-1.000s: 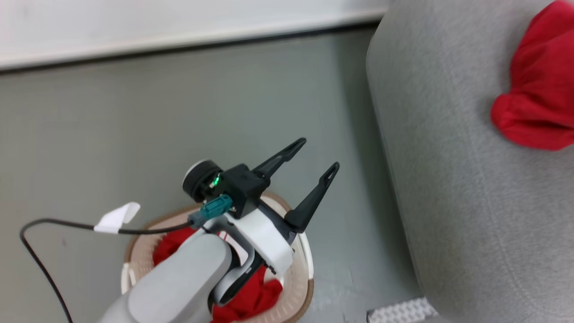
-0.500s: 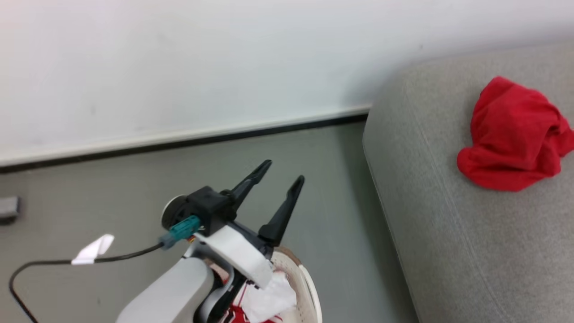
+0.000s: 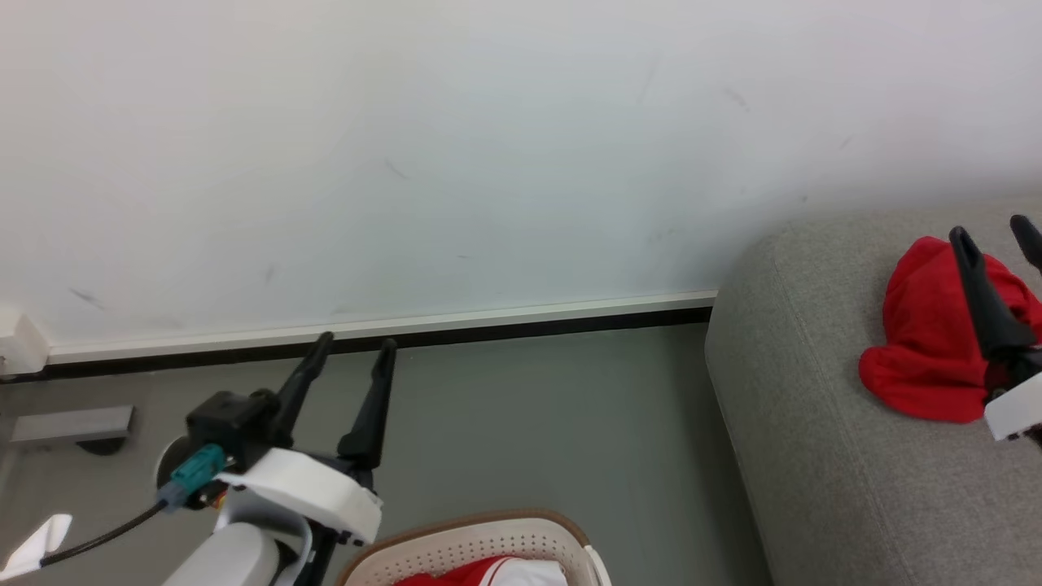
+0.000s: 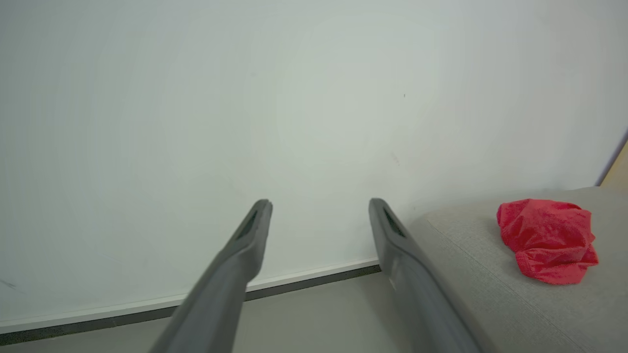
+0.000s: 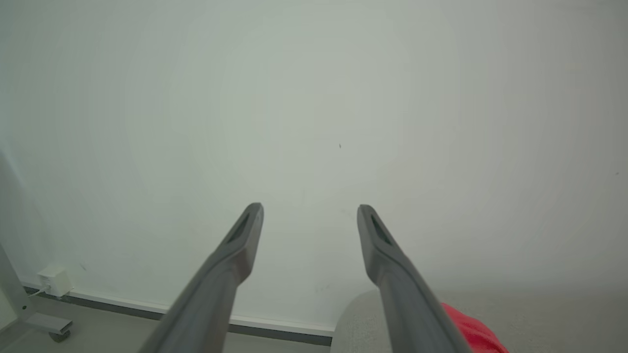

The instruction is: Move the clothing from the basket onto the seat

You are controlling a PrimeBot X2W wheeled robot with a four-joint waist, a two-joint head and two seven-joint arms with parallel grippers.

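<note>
Left gripper (image 3: 356,342): jaws spread wide, empty, above floor just beside basket (image 3: 472,525).
Right gripper (image 3: 989,229): jaws wide, empty, over seat (image 3: 814,423) near plain red garment (image 3: 920,358).
Location: plain red garment bunched on seat; red-white jersey (image 3: 488,572) lying in basket, mostly cut off at frame edge.
Step, judged: fetch jersey.
Method: lower left gripper inside rim, jaws wide, pinch raised fold, lift clear of rim before swinging toward seat.

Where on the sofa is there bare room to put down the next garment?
On the sofa, free: the strip between its rounded edge and the red garment, and the cushion in front of that garment. Crowded: around the garment, by the right gripper.
</note>
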